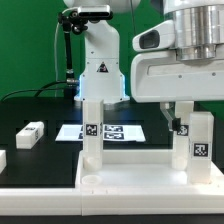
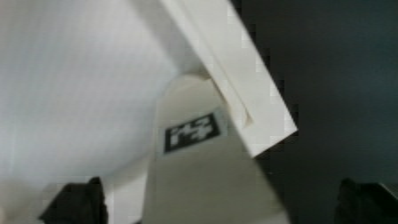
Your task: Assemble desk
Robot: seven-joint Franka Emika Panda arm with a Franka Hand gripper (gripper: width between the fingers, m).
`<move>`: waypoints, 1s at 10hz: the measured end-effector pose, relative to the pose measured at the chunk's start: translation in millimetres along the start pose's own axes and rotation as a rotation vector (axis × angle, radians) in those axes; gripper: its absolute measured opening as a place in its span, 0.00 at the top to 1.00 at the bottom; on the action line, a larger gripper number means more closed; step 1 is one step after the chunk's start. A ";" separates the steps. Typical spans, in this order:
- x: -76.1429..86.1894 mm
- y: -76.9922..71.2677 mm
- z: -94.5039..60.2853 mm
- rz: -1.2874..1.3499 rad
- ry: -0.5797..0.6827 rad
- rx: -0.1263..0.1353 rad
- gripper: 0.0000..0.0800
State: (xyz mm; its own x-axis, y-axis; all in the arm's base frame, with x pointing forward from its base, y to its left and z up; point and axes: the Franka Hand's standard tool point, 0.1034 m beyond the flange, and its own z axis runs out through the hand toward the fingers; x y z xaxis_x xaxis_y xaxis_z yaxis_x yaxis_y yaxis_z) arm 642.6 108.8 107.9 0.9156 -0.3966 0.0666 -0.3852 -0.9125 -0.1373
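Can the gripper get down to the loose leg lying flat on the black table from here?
Probably yes. The gripper is open and holds nothing, and the loose leg lies on the black table, nothing over it; the arm must cross past the standing legs.

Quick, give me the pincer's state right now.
Pincer: open, holding nothing; its fingertips stand wide to either side of a tagged desk leg without clamping it.
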 end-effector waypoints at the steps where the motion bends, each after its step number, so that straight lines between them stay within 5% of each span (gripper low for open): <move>1: 3.5 -2.9 -0.3 -0.088 0.005 0.003 0.19; 2: 3.0 -2.5 0.3 -0.056 0.005 0.002 0.19; 3: 3.2 -2.2 0.2 -0.044 0.005 0.002 0.34; 4: 3.2 -2.0 0.4 -0.044 0.005 0.002 0.34; 6: 3.7 1.4 0.9 0.071 0.004 -0.003 0.63; 10: 2.6 5.5 1.3 0.523 -0.008 -0.013 0.63</move>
State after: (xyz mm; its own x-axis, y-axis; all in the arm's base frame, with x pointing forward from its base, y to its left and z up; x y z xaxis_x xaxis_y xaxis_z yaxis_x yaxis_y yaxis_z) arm 643.0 102.8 106.0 0.6014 -0.7988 -0.0148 -0.7924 -0.5941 -0.1382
